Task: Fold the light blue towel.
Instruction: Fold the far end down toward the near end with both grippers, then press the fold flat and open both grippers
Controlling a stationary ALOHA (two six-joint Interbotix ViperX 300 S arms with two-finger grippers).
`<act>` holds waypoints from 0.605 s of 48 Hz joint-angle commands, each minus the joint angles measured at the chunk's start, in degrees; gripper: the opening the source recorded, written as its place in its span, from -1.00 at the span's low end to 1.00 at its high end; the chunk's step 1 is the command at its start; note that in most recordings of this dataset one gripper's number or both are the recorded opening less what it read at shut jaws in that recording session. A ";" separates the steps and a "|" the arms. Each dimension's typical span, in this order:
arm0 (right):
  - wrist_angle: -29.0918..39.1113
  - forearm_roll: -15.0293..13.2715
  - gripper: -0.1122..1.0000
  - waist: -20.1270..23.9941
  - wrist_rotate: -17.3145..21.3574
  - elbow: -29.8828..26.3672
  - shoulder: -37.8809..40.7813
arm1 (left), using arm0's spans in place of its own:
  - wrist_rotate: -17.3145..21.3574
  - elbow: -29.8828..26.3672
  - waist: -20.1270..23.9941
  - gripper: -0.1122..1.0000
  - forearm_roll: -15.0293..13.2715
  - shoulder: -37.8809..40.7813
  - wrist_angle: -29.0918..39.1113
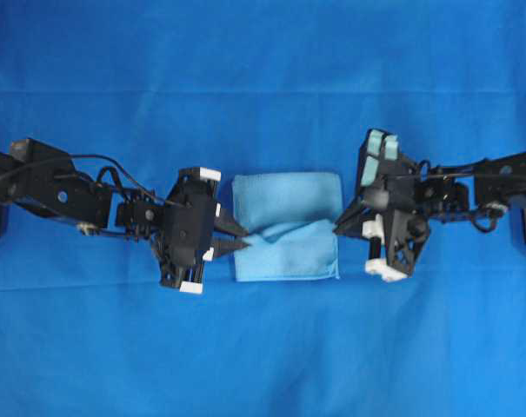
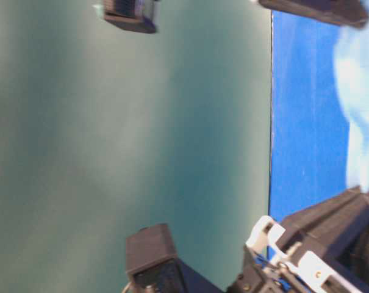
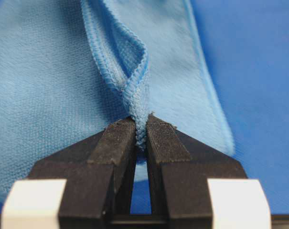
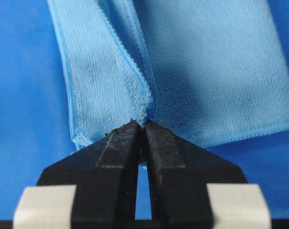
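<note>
Light blue towel (image 1: 286, 226) lies mid-table on royal-blue table cloth (image 1: 263, 87), folded to compact rectangle, diagonal crease across middle. Left gripper (image 3: 141, 131) clamped on hemmed edge fold at towel's left side (hem pinched between black fingertips). Right gripper (image 4: 142, 129) clamped on hem at right side. Both arms reach inward from opposite table ends.

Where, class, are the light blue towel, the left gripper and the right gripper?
light blue towel (image 1: 286, 198): overhead view, flat upper half.
left gripper (image 3: 140, 138): left wrist view, between fingertips pinching the hem.
right gripper (image 4: 142, 129): right wrist view, between fingertips pinching the hem.
</note>
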 commanded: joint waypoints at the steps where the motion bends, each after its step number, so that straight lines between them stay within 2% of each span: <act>1: -1.05 0.18 -0.71 1.67 1.32 -0.26 1.23 | -0.88 -0.18 -1.41 -0.73 -0.09 -0.18 -0.09; 8: -4.04 0.18 -0.71 3.96 3.43 -0.44 3.43 | -1.93 -0.18 -2.37 -0.73 -0.09 0.00 0.00; 25: -5.89 0.18 -0.71 4.13 3.78 -1.41 5.19 | -1.93 -1.41 -2.37 -0.72 -0.09 1.49 -0.09; 29: -5.89 0.18 -0.70 4.13 3.78 -1.93 5.98 | -1.93 -1.41 -2.29 -0.56 -0.09 1.49 -0.09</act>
